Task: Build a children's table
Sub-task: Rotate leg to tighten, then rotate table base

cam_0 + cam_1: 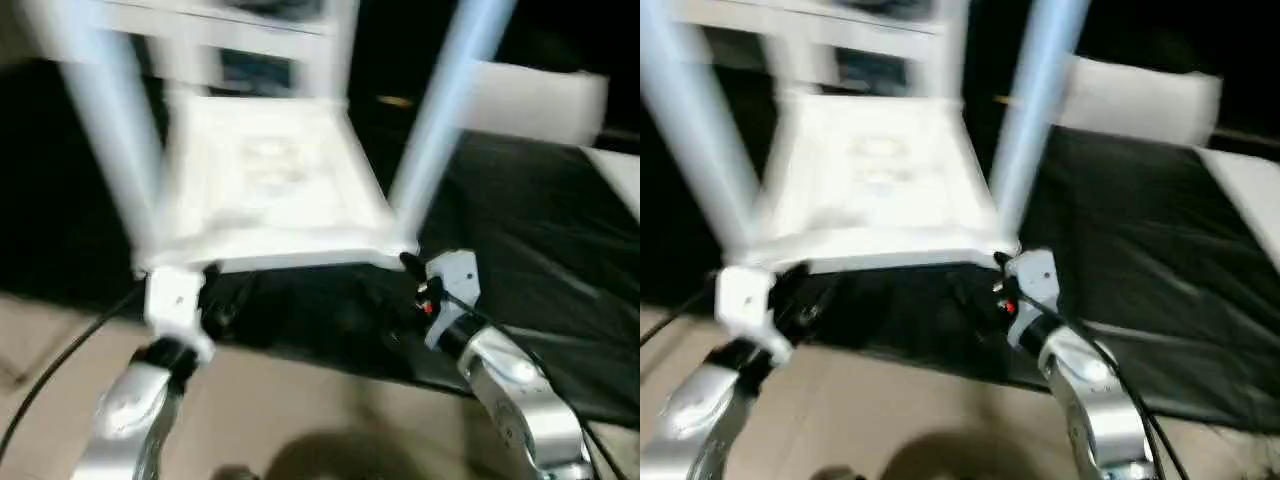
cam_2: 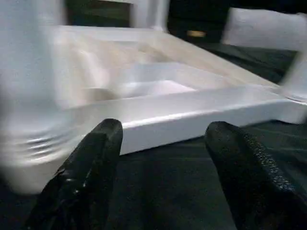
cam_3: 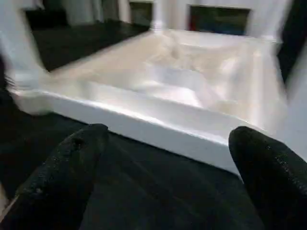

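The children's table lies upside down on a black mat, the white ribbed underside of its tabletop [image 1: 270, 190] facing up. Two white legs rise from its near corners, one at the left [image 1: 110, 130] and one at the right [image 1: 440, 110]; a far leg [image 1: 335, 50] stands behind. My left gripper [image 2: 163, 132] is open just in front of the near rim by the left corner, with nothing between its black fingers [image 2: 96, 158]. My right gripper [image 3: 168, 136] is open wide before the near rim [image 3: 158, 129] at the right corner, also holding nothing.
The black mat [image 1: 540, 250] spreads to the right. A white pillow-like slab [image 1: 535, 100] lies at the back right, and a white cabinet with dark compartments [image 1: 250, 40] stands behind the table. A black cable [image 1: 60, 370] crosses the beige floor [image 1: 300, 410] near me.
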You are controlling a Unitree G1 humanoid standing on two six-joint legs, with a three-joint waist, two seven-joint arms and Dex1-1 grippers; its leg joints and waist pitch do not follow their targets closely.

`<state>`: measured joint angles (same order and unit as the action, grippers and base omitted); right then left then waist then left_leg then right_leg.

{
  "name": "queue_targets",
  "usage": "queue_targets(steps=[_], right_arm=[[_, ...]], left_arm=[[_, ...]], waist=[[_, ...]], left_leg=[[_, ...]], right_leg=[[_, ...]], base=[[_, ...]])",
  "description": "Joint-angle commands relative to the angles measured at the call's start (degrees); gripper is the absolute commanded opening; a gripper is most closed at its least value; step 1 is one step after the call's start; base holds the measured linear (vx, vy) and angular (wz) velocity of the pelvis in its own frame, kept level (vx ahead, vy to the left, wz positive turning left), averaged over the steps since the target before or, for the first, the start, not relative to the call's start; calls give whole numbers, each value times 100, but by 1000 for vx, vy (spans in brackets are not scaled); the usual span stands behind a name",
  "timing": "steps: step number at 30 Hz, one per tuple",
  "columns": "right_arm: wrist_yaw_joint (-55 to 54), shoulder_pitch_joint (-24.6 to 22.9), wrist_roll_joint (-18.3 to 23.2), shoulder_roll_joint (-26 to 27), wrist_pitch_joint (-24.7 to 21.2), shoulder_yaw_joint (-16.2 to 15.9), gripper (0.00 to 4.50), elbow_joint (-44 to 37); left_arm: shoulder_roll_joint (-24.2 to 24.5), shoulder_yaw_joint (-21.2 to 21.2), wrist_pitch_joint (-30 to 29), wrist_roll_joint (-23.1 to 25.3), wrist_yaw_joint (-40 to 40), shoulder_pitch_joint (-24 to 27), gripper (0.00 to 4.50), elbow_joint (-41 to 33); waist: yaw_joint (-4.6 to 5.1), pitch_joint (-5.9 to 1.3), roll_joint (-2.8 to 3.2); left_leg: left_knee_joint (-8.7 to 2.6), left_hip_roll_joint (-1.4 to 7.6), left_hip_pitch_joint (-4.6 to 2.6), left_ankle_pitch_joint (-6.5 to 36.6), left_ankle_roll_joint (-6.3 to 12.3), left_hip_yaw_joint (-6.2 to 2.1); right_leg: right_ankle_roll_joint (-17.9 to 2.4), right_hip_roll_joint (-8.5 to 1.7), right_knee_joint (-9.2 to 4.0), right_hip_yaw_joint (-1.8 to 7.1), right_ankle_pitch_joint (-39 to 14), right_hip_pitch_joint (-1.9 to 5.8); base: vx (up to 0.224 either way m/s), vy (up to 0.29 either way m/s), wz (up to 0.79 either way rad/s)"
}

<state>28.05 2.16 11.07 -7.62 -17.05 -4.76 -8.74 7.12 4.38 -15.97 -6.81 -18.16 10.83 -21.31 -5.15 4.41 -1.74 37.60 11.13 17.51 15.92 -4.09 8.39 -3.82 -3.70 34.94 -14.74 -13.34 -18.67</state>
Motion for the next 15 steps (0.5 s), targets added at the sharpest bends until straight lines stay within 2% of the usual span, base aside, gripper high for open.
queue_targets(steps=[1, 2, 3, 4, 5, 6, 7, 8, 9, 10, 11, 12, 13, 14, 15], right_arm=[[-34, -22, 49, -142, -48, 124, 450, -113], [-72, -41, 22, -181, -69, 85, 450, -134], [-128, -61, 74, -145, -155, 115, 450, -143], [-205, -63, 125, -75, -177, 181, 450, -125], [-236, -57, 135, -44, -166, 211, 450, -113], [-335, -38, 123, 13, -200, 281, 450, -88], [-370, -30, 80, 9, -245, 287, 450, -89], [-377, -21, 58, 7, -230, 282, 450, -82], [-378, -2, 42, 15, -142, 276, 450, -60], [-408, 25, 144, 75, -145, 319, 450, -59], [-410, 38, 146, 63, -166, 305, 450, -60], [-367, 58, -15, -80, -231, 171, 450, -56], [-252, 38, -9, -162, -267, 89, 450, -64], [-183, 27, 23, -191, -286, 53, 450, -68], [-146, 22, -50, -238, -208, -1, 450, -61]], left_arm=[[-86, 69, 56, 41, 180, 60, 343, -202], [-120, 136, 119, 30, 264, 169, 350, -251], [-137, 191, 119, 85, 372, 234, 357, -284], [-191, 273, 125, 96, 494, 276, 375, -298], [-219, 325, 143, 99, 562, 286, 375, -300], [-298, 514, 191, 130, 801, 303, 382, -292], [-315, 642, 214, 115, 905, 278, 397, -253], [-301, 722, 202, 108, 963, 228, 397, -214], [-269, 833, 166, 96, 1043, 132, 409, -152], [-232, 927, 130, 39, 1076, 18, 420, -98], [-199, 967, 113, 24, 1085, -50, 420, -63], [-103, 1019, 83, 43, 1091, -195, 431, 19], [-24, 1094, 63, 15, 1105, -385, 434, 127], [21, 1142, 52, -13, 1114, -499, 441, 194], [99, 1186, 48, -57, 1088, -659, 441, 321]], waist=[[107, -181, 132], [98, -223, 77], [234, -213, -40], [151, -130, -119], [139, -160, -205], [143, -183, -176], [193, -218, -152], [232, -237, -150], [291, -285, -160], [305, -332, -153], [341, -298, -155], [364, -247, -150], [384, -231, -149], [393, -243, -147], [380, -291, -163]], left_leg=[[-1218, 1088, 134, 3590, -66, -291], [-1152, 752, -159, 3703, -258, -102], [-982, 543, -121, 3523, -364, -134], [-657, 250, -97, 2949, -411, -75], [-417, 161, -130, 1888, -175, -88], [-410, 155, -115, 1589, -147, -105], [-565, 213, -32, 1435, -163, -143], [-634, 257, 5, 1480, -183, -163], [-725, 345, 68, 1477, -169, -208], [-745, 387, 89, 1292, -123, -211], [-768, 385, 114, 1188, -62, -188], [-781, 358, 90, 1649, -66, -175], [-760, 325, 85, 1848, -101, -172], [-750, 315, 76, 1937, -131, -187], [-736, 322, 82, 1780, -94, -186]], right_leg=[[116, -260, 299, 695, -190, 3], [-57, -310, 202, 905, -399, -177], [-82, -447, -42, 1084, -980, -118], [200, -762, -643, 1208, -3505, -204], [558, -958, -920, 1204, -4926, -189], [584, -946, -933, 1174, -4941, -154], [562, -803, -882, 1075, -4293, -70], [528, -727, -835, 1038, -3828, -30], [442, -670, -723, 1039, -2978, 40], [282, -677, -666, 1091, -2355, 42], [96, -676, -634, 1139, -2085, 2], [90, -664, -687, 1115, -2588, -34], [140, -661, -717, 1100, -2880, -56], [185, -670, -731, 1094, -3025, -52], [177, -695, -734, 1126, -2859, -50]], base=[[-113, 46, 24], [0, 0, 0], [0, 0, 0], [0, 0, 0], [0, 0, 0], [0, 0, 0], [0, 0, 0], [0, 0, 0], [0, 0, 0], [0, 0, 0], [0, 0, 0], [0, 0, 0], [0, 0, 0], [0, 0, 0], [0, 0, 0]])
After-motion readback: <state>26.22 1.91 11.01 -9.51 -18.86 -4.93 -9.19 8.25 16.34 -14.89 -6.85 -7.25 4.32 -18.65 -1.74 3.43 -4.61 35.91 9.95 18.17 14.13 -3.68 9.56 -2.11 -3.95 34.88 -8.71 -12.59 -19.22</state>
